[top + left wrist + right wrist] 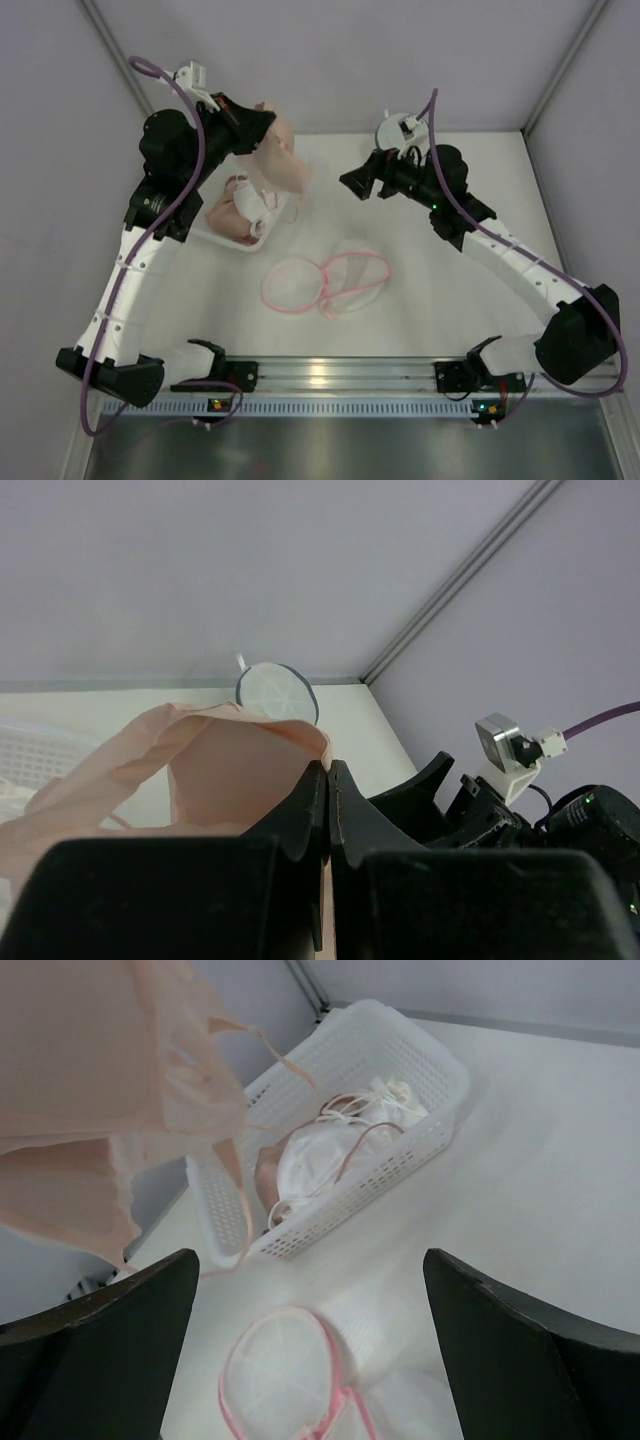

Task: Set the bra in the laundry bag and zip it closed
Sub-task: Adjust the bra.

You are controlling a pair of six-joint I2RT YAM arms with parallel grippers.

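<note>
1. L fingers (312,805) were pressed together, pinching a thin edge of the peach bra (215,770). No gap showed btw the tips in the L wrist view.
2. From above, the bra (282,165) hung in the air off the L fingers (250,125), over the far-left part of the tabletop (440,290). It was just above the far end of the white basket (222,238) and clear of the surface.
3. R fingers (110,1330) were spread wide w/ nothing btw them.
4. In the top view the R fingers (356,183) pointed toward the bra, near it but not touching.
5. The laundry bag (325,280) lay flat at the centre of the tabletop, closer to the arm bases than the basket and well apart from the bra. It was white mesh w/ pink edging and showed as two rounds side by side. Couldn't tell the zip's state.
6. The basket (430,1110) held other pale garments (320,1160), white and peach w/ thin straps.
7. In the R wrist view the bra (90,1090) filled the upper left, w/ the basket beyond it. Part of the laundry bag (285,1375) showed low down btw the two fingers.
</note>
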